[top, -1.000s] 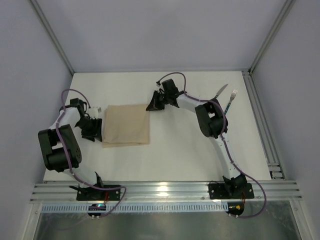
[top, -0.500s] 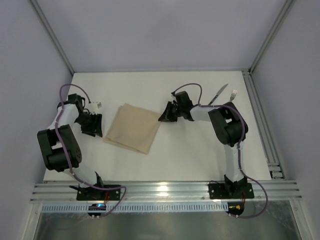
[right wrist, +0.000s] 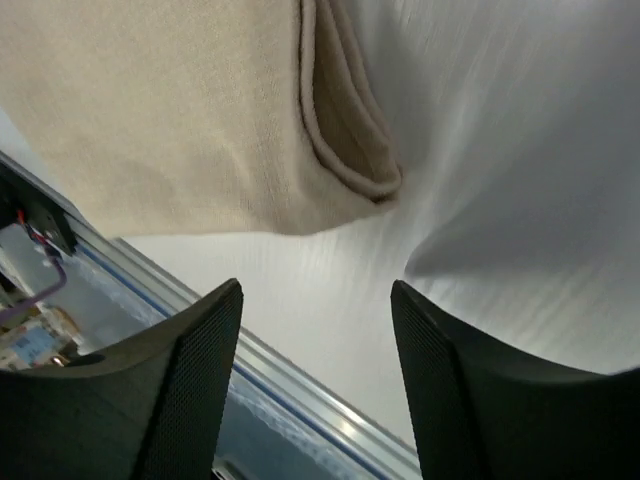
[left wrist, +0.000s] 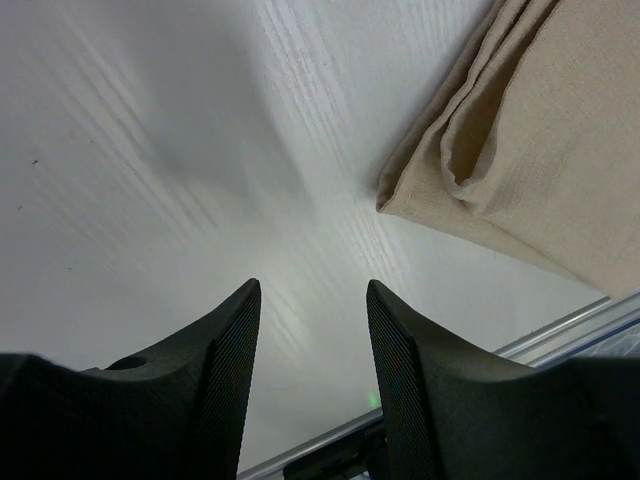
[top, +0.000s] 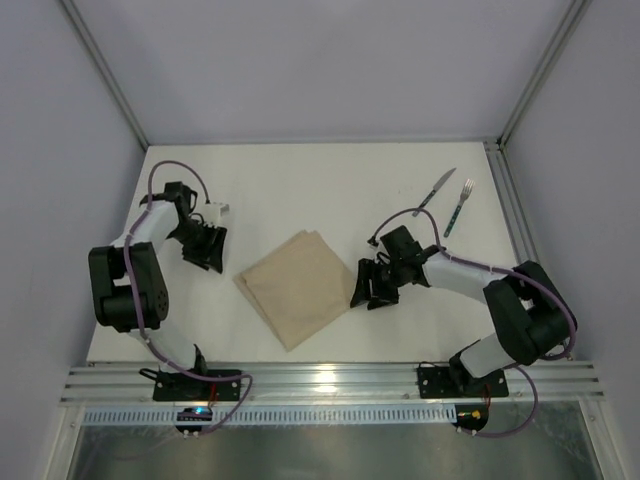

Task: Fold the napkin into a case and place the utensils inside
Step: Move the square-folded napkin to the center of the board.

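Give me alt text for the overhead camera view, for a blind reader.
A folded beige napkin lies cornerwise on a white table between the open left gripper and open right gripper, held by neither. A knife and fork lie side by side at the far right.

Left arm (top: pixel 125 290) and right arm (top: pixel 520 320): chunky black joints, white link tubes, purple cables (top: pixel 178 163) looped outside. Fingers (left wrist: pixel 220 380) matte black, finely ribbed (wrist views). Small white block (top: pixel 213 210) by left wrist, maybe a connector.

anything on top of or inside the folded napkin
Nothing lies on the napkin; the knife and fork lie apart from it, on the table. What its folded layers cover is hidden.
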### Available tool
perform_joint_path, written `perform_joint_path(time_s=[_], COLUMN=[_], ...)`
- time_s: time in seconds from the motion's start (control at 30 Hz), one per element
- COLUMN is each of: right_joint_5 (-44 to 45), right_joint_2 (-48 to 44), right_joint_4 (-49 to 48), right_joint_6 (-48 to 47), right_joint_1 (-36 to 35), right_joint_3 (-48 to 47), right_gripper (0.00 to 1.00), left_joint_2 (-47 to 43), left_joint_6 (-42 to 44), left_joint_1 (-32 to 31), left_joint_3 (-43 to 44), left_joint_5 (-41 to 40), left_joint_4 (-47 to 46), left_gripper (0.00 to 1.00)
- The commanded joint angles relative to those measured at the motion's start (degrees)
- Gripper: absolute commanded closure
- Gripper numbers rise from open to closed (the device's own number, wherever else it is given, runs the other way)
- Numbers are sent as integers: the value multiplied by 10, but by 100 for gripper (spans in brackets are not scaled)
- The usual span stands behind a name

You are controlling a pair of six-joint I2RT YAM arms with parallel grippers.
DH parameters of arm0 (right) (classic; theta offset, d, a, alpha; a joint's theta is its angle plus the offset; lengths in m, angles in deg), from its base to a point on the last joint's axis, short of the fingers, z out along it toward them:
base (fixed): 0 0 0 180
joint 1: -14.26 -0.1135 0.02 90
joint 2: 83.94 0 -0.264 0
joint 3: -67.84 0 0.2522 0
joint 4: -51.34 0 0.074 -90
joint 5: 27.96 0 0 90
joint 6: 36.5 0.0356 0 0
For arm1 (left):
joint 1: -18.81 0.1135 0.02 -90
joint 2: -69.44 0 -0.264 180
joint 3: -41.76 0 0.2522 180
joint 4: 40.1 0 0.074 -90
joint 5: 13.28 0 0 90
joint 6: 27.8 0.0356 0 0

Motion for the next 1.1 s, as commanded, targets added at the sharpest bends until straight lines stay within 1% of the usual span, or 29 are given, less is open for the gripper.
perform_joint_path(time_s=[0.0, 0.03, 0.07, 0.1, 0.13, 0.17, 0.23, 0.27, 0.3, 0.33, 0.37, 0.4, 0.43, 0.5, 0.53, 0.63, 0.73, 0.77, 0.83, 0.87, 0.93, 1.0, 1.07], right_joint_5=[47, 72, 88, 109, 109, 106, 82, 77, 61, 58, 63, 62, 60, 46, 37, 22, 31, 19, 9, 9, 7, 11, 15], right_joint_2=[-54, -61, -59, -49, -33, 10, 65, 93, 152, 181, 209, 254, 272, 316, 329, 367, 386, 395, 403, 404, 404, 396, 387], right_joint_4=[204, 218, 209, 195, 157, 136, 82, 73, 68, 66, 71, 71, 52, 19, 10, -1, -3, -6, -13, -14, -21, -27, -33], right_joint_6=[-117, -128, -138, -151, -159, -168, -182, -186, -197, -201, -199, -197, -185, -169, -152, -142, -135, -127, -120, -119, -111, -107, -106], right_joint_1=[-1, 4, 11, 30, 38, 42, 48, 48, 48, 48, 48, 48, 48, 48, 47, 44, 43, 43, 39, 37, 35, 35, 35], right_joint_3=[-84, -109, -152, -171, -192, -232, -273, -321, -344, -371, -421, -439, -464, -484, -492, -520, -537, -540, -539, -532, -516, -505, -487], right_gripper=[33, 30, 29, 28, 28, 29, 34, 36, 43, 46, 49, 51, 52, 52, 52, 52, 52, 52, 52, 52, 56, 57, 57], left_joint_2=[11, 13, 15, 22, 26, 30, 48, 54, 59, 70, 74, 78, 85, 92, 96, 116, 139, 145, 165, 170, 186, 195, 207], left_joint_6=[11, 12, 14, 18, 18, 18, 19, 18, 18, 21, 22, 23, 25, 25, 25, 21, 13, 9, -2, -7, -19, -33, -43], left_joint_1=[-3, -4, -4, -7, -13, -18, -27, -29, -31, -34, -36, -38, -39, -40, -40, -50, -74, -76, -81, -81, -83, -85, -88], left_joint_3=[14, 12, 10, 6, 3, 1, -3, -3, -2, 1, 2, 4, 8, 14, 16, 22, 29, 30, 44, 49, 67, 80, 103], left_joint_5=[14, 15, 15, 14, 13, 13, 18, 25, 30, 36, 47, 52, 58, 68, 68, 72, 68, 64, 61, 58, 47, 39, 25], left_joint_4=[26, 28, 30, 30, 29, 27, 27, 27, 28, 31, 34, 35, 35, 39, 39, 37, 31, 27, 20, 18, 6, -3, -19], left_gripper=[51, 51, 51, 51, 51, 51, 51, 51, 51, 51, 52, 52, 52, 52, 52, 56, 64, 70, 78, 85, 95, 99, 100])
